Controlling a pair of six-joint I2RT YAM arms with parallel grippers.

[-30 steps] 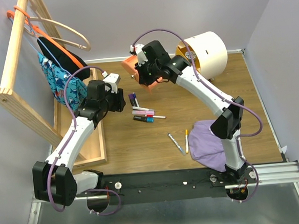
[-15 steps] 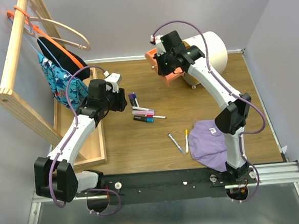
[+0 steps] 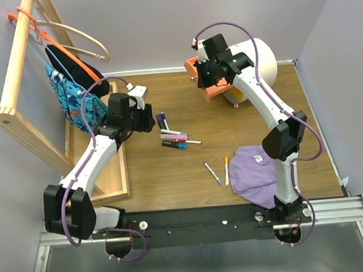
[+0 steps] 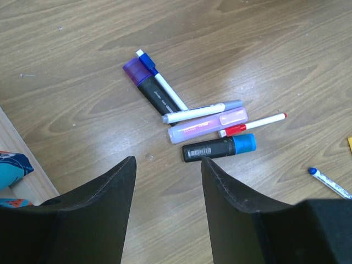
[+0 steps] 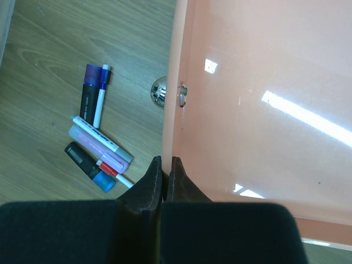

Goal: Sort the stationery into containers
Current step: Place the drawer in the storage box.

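Note:
A cluster of markers lies mid-table [image 3: 172,136]: a purple-capped black one [image 4: 144,83], a thin blue-capped pen [image 4: 161,88], a white one [image 4: 201,112], a lilac highlighter [image 4: 208,125], a red-capped pen [image 4: 253,124] and a blue-capped black one [image 4: 220,148]. Two more pens [image 3: 219,172] lie by the purple cloth. My left gripper [image 3: 149,119] is open and empty, just left of the cluster [image 4: 168,168]. My right gripper [image 3: 203,78] is shut on the front wall of the empty orange drawer [image 5: 247,99], held in front of the cream drawer unit [image 3: 257,59]. The pink bar and jar are out of view.
A purple cloth [image 3: 252,168] lies at the near right. A long wooden tray [image 3: 106,172] runs along the left, beside a wooden rack [image 3: 14,67] with hanging clothes. The drawer's small silver knob [image 5: 159,92] faces the markers. Something yellow [image 3: 235,97] shows under the unit.
My right gripper has carried the orange drawer to the right, up to the cream drawer unit. My left gripper has hardly moved, staying open.

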